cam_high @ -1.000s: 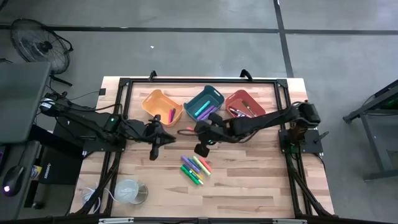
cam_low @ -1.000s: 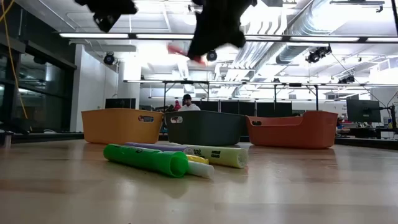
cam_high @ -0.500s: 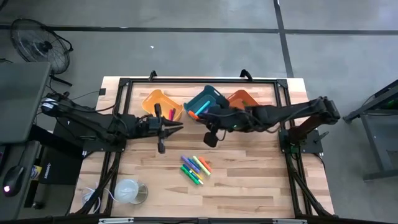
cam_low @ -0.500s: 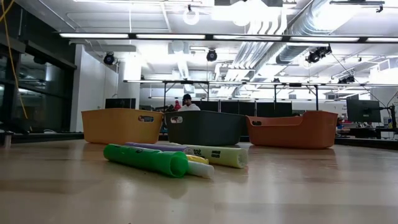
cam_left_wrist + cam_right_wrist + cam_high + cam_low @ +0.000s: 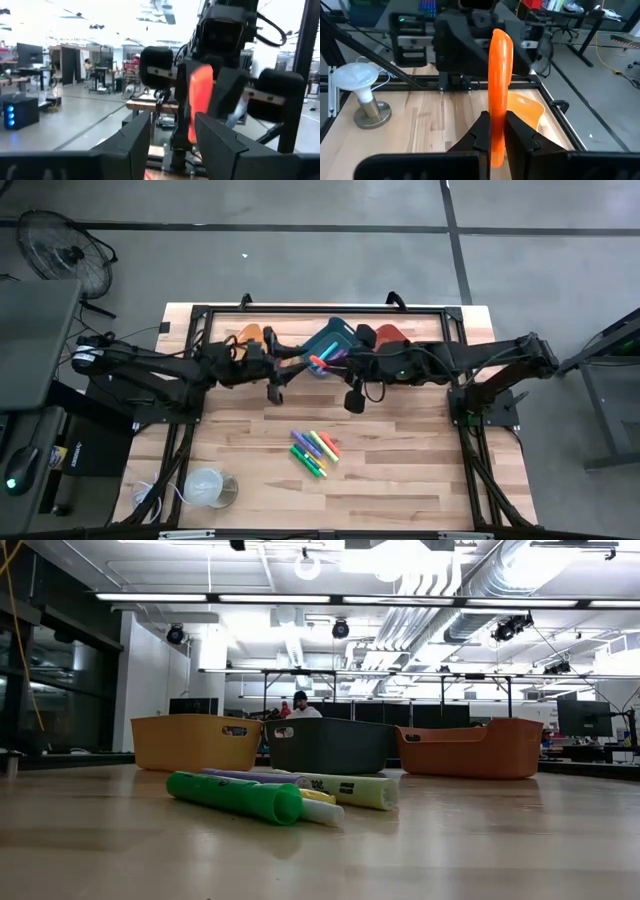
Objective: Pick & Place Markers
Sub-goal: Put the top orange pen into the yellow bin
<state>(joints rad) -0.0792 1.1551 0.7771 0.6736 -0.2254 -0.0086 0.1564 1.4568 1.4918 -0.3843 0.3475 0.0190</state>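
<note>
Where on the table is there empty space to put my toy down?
Bare wood lies right of the marker pile, out to the table edge, and between the pile and the white cup thing. The back is crowded: three bins sit there, with the left gripper and the right gripper, holding an orange marker, meeting above them.

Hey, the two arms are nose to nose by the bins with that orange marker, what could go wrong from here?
1. The right gripper pinches the orange marker by one end only, so a nudge may tilt or drop it.
2. The left gripper, jaws open, faces it closely; the two grippers might collide.
3. They meet at the edge of the teal bin, so a dropped marker could land outside it, on the table.
</note>
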